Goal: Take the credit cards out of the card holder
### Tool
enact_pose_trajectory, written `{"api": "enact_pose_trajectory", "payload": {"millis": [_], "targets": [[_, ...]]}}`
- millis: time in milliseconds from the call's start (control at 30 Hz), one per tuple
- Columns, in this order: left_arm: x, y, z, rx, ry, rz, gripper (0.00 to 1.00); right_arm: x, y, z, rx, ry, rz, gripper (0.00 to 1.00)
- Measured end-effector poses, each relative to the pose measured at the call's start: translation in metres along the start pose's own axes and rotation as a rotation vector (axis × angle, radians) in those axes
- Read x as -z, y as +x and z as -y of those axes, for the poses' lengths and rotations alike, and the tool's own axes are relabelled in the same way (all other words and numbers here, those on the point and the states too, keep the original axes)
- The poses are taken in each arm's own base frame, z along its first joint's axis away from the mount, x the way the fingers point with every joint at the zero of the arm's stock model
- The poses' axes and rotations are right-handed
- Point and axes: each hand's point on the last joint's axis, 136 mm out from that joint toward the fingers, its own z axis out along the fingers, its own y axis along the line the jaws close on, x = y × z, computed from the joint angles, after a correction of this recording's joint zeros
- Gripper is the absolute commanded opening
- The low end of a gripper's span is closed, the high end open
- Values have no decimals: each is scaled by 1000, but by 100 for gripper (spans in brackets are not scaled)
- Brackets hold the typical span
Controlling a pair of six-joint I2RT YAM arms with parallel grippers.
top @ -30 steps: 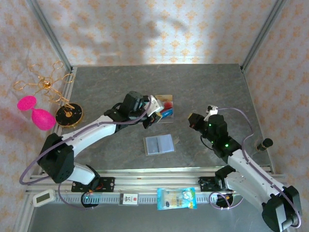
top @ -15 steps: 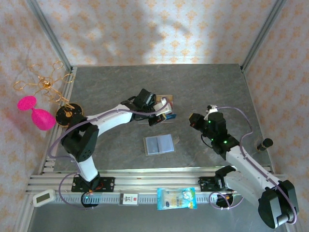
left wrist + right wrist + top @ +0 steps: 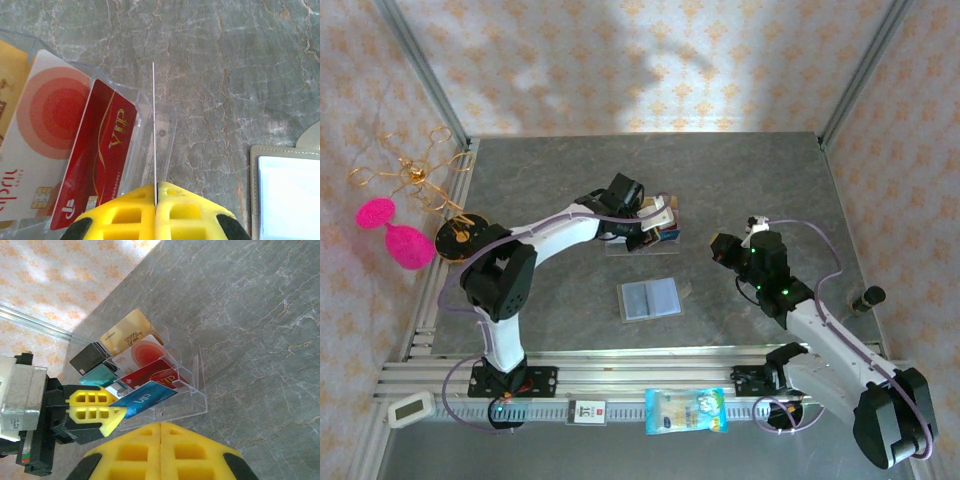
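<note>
Our left gripper (image 3: 155, 192) grasps 1 blue card (image 3: 145, 398) edge-on at the free slot of the clear tray (image 3: 197, 390); we should lower it straight. The right gripper (image 3: 161, 432) is clenched, empty; the card holder (image 3: 650, 298) lies open on the desk (image 3: 740, 180).

Left arm (image 3: 558, 226) reaches forward, left gripper (image 3: 155, 192) pinching a card (image 3: 145, 399); right arm (image 3: 825, 335) bent, right gripper (image 3: 161, 432) closed.

Card holder (image 3: 650, 298) lies open and flat; credit cards (image 3: 140, 355) stand tilted (gold, red, blue).
</note>
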Motion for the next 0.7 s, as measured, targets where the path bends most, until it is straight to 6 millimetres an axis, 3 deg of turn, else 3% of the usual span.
{"api": "enact_pose_trajectory", "payload": {"millis": [700], "targets": [[-22,16,-1,8,50,-76,0,0,0,0,-1,-4,-4,5]]}}
